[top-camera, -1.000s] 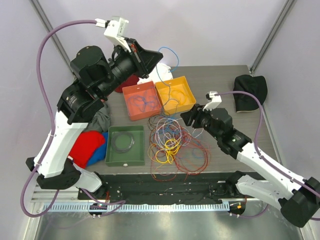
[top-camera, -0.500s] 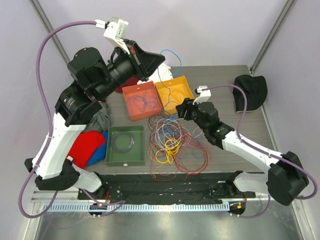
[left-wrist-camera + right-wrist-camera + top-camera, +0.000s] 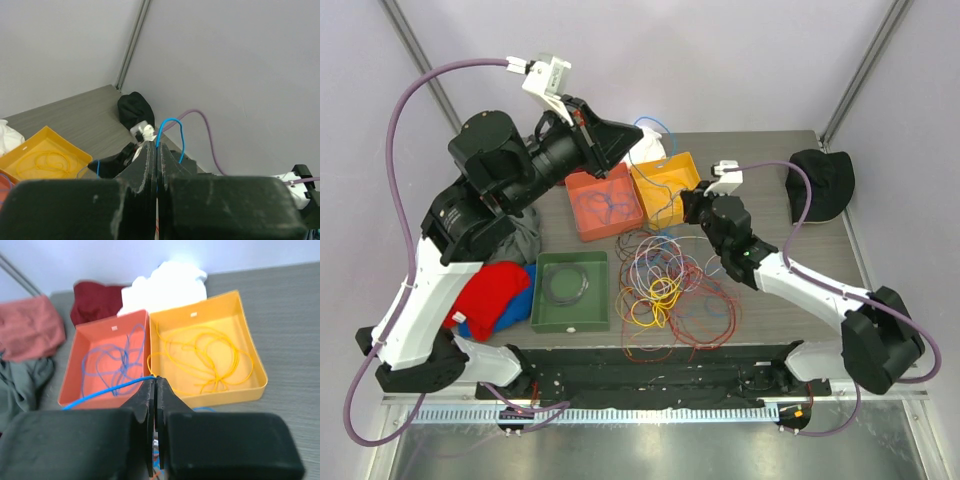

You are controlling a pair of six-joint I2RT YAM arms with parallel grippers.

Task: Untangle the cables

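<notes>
A tangle of thin red, yellow, white and blue cables (image 3: 665,285) lies on the table in front of the trays. My left gripper (image 3: 645,135) is raised above the table's back edge, shut on a blue cable (image 3: 660,125) that loops above its fingertips (image 3: 151,150); that loop (image 3: 170,119) shows in the left wrist view. My right gripper (image 3: 688,205) is held well above the table at the yellow tray's front edge. It is shut on the same blue cable (image 3: 110,390), which runs left from its tips (image 3: 155,379).
An orange tray (image 3: 575,210) (image 3: 80,370) holds blue cables, a yellow tray (image 3: 700,185) (image 3: 230,392) holds yellow cable, and a green tray (image 3: 555,315) holds a coiled cable. Cloths lie at the left (image 3: 495,295) and back (image 3: 650,150). A black cap (image 3: 820,180) sits at the right.
My right gripper has moved back and left from the tangle to the yellow tray's front edge and shut on the blue cable. The left arm has shifted slightly, still holding it.
</notes>
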